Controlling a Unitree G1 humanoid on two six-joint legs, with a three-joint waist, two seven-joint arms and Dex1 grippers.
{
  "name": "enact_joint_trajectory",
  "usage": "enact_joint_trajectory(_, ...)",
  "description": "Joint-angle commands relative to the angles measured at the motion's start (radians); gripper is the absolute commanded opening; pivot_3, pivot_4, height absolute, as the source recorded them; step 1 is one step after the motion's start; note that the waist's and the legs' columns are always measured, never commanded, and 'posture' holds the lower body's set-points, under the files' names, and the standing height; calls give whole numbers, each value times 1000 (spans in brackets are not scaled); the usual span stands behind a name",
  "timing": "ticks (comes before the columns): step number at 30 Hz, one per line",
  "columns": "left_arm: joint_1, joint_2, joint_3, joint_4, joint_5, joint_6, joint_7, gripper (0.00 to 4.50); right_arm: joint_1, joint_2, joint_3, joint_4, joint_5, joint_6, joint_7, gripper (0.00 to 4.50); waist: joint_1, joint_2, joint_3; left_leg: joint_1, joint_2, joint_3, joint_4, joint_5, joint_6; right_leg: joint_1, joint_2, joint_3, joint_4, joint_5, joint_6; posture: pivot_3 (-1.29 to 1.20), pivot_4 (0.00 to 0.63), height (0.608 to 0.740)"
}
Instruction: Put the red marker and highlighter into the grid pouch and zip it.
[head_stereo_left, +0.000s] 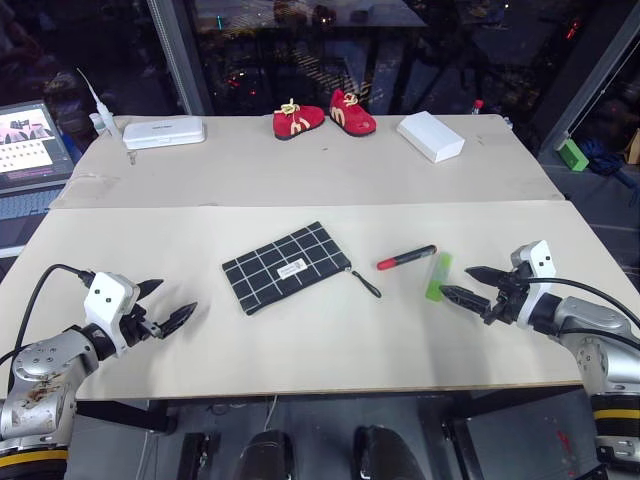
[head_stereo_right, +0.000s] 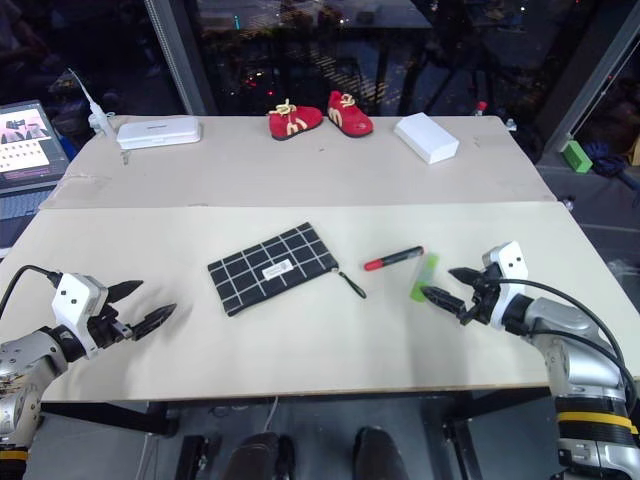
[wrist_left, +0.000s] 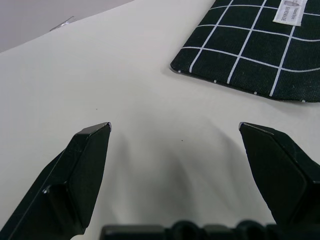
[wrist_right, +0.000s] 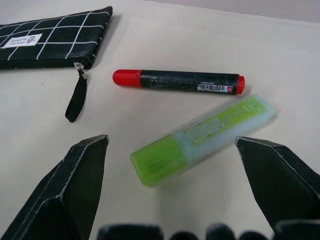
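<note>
Both claws wide open, empty: right claw (head_stereo_left: 465, 283) near highlighter (wrist_right: 200, 137); grid pouch (wrist_left: 260, 45) edge-cropped.

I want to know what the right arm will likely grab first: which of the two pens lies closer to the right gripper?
The highlighter, the chunky translucent green one, lies just ahead of the open right gripper. The red marker lies beyond it, toward the grid pouch.
</note>
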Motion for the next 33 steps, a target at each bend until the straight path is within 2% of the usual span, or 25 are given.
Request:
enact_joint_trajectory(1,-18,8,12,3,-26,-61,-59,4432,-27,-2,-6,0,-8,-36,6,4500,0,0,0,0,0,0,0,0,0,0,0,0,0,0,0,0,150,740)
enact_joint_trajectory(4,-26,42,-10,50,5,-212,-174,4432,-53,5,-1,16,-9,-25,0,4500,-2,0,0,0,0,1,0,0,0,0,0,0,0,0,0,0,150,740)
enact_joint_trajectory(7,-25,58,-41,89,71,-358,-208,4500,-76,4,-2,28,-5,-6,6,3837,-2,0,0,0,0,3,0,0,0,0,0,0,0,0,-1,0,150,740)
enact_joint_trajectory(13,-65,94,-113,131,156,-544,-246,4500,-117,9,18,-88,70,66,69,1715,-2,0,0,0,1,7,0,0,0,-1,-1,0,0,0,-1,0,150,740)
enact_joint_trajectory(18,-140,112,-179,183,202,-612,-267,4500,-238,90,157,-124,28,94,48,48,-12,0,0,1,2,6,0,0,0,0,0,0,0,1,-2,0,150,740)
enact_joint_trajectory(25,-248,129,-279,321,289,-699,-277,4500,-534,283,365,212,-245,-32,-120,48,-19,0,0,0,0,11,0,1,-1,-5,0,0,7,1,-2,0,150,740)
enact_joint_trajectory(30,-297,113,-323,355,300,-731,-274,4500,-667,362,439,433,-370,-135,-174,48,-9,0,0,-12,0,11,1,3,-4,-16,0,-2,13,1,-2,0,150,740)
enact_joint_trajectory(33,-308,97,-339,349,286,-727,-270,4500,-713,411,451,519,-401,-162,-176,48,-14,0,0,-12,0,11,1,3,-4,-16,0,-2,13,1,-2,0,150,740)
